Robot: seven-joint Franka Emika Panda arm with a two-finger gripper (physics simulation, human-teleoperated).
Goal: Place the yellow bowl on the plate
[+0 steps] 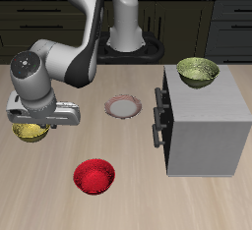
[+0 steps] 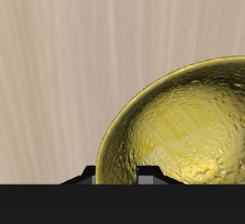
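The yellow bowl (image 1: 30, 132) sits on the table near its side edge, partly hidden under my gripper (image 1: 37, 122). The wrist view shows its mottled glossy inside (image 2: 187, 132) very close. My gripper (image 2: 117, 174) is down on the bowl's rim, one fingertip (image 2: 84, 177) outside it and the other inside. The gap between them is narrow, so they look closed on the rim. The bowl seems to rest on the table. The plate (image 1: 124, 107), pale with a reddish-pink rim, lies farther toward the table's middle, apart from the bowl.
A red bowl (image 1: 94, 175) stands near the front edge. A grey cabinet (image 1: 202, 126) stands beside the plate, with an olive-green bowl (image 1: 198, 72) on top. My arm reaches over the table behind the yellow bowl.
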